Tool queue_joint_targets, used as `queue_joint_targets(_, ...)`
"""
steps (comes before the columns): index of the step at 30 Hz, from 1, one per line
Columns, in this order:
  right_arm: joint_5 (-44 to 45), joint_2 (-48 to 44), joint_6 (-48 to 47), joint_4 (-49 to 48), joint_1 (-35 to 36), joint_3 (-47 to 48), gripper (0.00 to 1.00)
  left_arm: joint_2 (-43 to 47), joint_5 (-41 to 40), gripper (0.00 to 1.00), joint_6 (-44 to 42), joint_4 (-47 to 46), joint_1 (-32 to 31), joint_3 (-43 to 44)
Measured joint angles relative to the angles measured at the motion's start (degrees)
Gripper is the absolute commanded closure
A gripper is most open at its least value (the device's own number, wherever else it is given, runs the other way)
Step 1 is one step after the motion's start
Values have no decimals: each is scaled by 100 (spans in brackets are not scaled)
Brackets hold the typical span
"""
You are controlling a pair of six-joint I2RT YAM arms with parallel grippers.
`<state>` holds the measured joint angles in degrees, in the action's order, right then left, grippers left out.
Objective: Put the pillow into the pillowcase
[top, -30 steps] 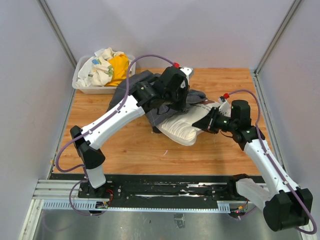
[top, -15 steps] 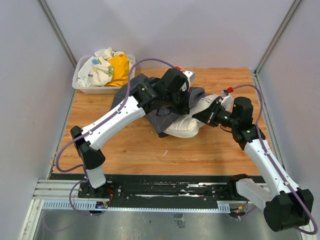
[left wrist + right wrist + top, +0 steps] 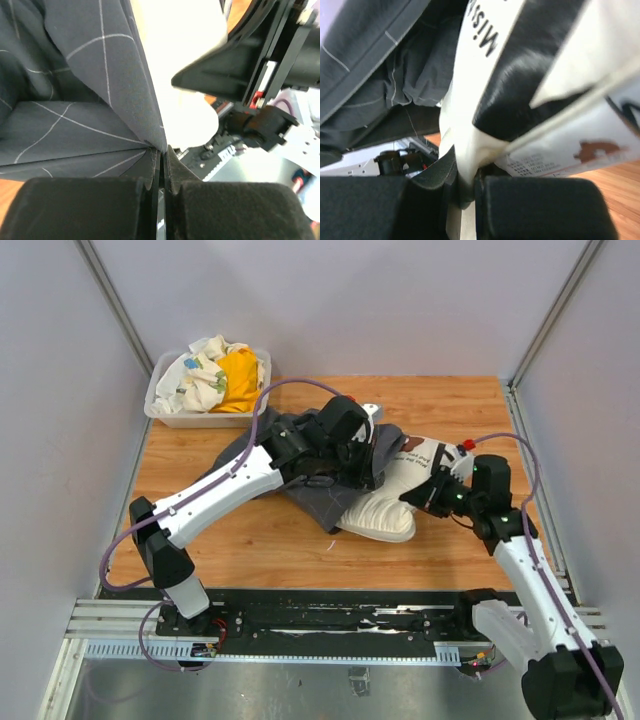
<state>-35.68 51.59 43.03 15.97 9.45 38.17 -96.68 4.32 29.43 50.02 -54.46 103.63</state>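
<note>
Top: pillow point(image 3: 385, 512) is held above table point(image 3: 250, 540), its left part covered by pillowcase point(image 3: 330, 502).
Left wrist: left gripper point(image 3: 160, 157) clamped on pillowcase hem.
Right wrist: right gripper point(image 3: 465, 190) pinches pillow edge. Print on pillow reads "Mis…", rest unreadable.

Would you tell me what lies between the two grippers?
The pillow, in the top view; the right gripper holds it, the left gripper pinches the pillowcase.

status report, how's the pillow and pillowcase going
Left gripper shut on pillowcase edge. Right gripper shut on pillow. Pillow mostly outside the case. Bin of cloths far left, not in the way.
</note>
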Motion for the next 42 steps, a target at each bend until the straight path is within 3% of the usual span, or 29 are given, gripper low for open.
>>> queue_joint_targets(5,142,-555,-245,654,-802,177,99,168,634,100,254,-439,-50,-339)
queue_joint_targets(10,190,-24,-560,1117,-1113,702,99,184,793,100,299,-774,-50,-455)
queue_joint_targets(14,192,466,-649,1246,-1119,592,99,260,894,100,385,-1150,-52,-1224)
queue_joint_targets(19,234,787,-691,1318,-1121,380,99,9,852,74,393,-1353,-63,-1665)
queue_joint_targets(22,275,866,-713,1305,-1130,378,99,-70,577,66,313,-1307,-68,-1637)
queue_joint_targets(27,269,992,-715,1266,-1141,378,98,229,-205,39,256,-1040,-7,-1545)
queue_joint_targets(32,205,1088,-721,1207,-1141,378,97,1449,-1169,34,313,-920,369,-2000)
queue_joint_targets(36,109,1147,-745,1172,-1141,378,97,2592,-1969,28,321,-927,1287,-3132)
queue_joint_targets(42,-35,1226,-765,1167,-1141,380,96,2785,-2592,20,555,-855,1978,-4725)
